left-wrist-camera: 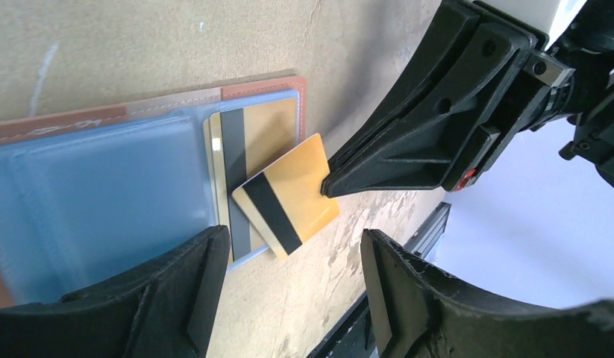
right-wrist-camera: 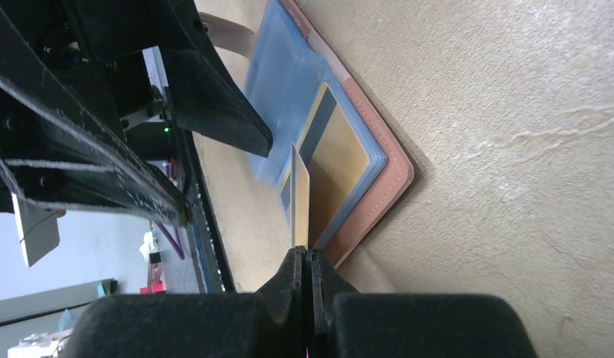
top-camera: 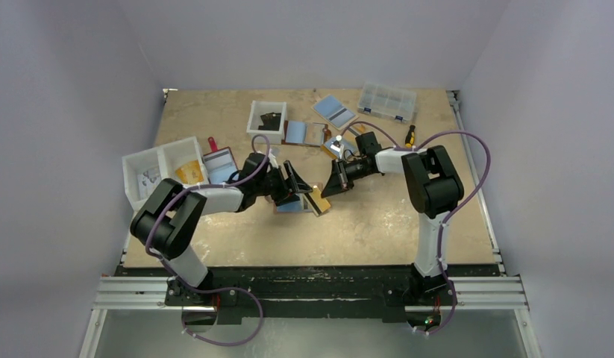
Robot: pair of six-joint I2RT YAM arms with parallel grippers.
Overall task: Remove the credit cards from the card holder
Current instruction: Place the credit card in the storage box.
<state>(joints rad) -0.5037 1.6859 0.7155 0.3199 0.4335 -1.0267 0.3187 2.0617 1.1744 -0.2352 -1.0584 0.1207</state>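
Note:
The card holder (top-camera: pixel 289 208) (left-wrist-camera: pixel 139 194) lies open on the table: a tan-brown cover with clear blue sleeves. One gold credit card with a black stripe (left-wrist-camera: pixel 289 195) is pulled out at an angle past the holder's edge. My right gripper (right-wrist-camera: pixel 304 257) (top-camera: pixel 327 190) is shut on its corner, and in the right wrist view the card (right-wrist-camera: pixel 299 194) shows edge-on. A second gold card (left-wrist-camera: pixel 262 134) (right-wrist-camera: pixel 341 160) stays in the end sleeve. My left gripper (left-wrist-camera: pixel 292 291) (top-camera: pixel 298 186) hangs open just above the holder's edge, holding nothing.
White bins (top-camera: pixel 163 168) stand at the left and a white box (top-camera: pixel 266 119) at the back. A clear plastic organizer (top-camera: pixel 386 101), a blue card sleeve (top-camera: pixel 333 110), another wallet (top-camera: pixel 219 162) and a screwdriver (top-camera: pixel 410 136) lie on the far part of the table.

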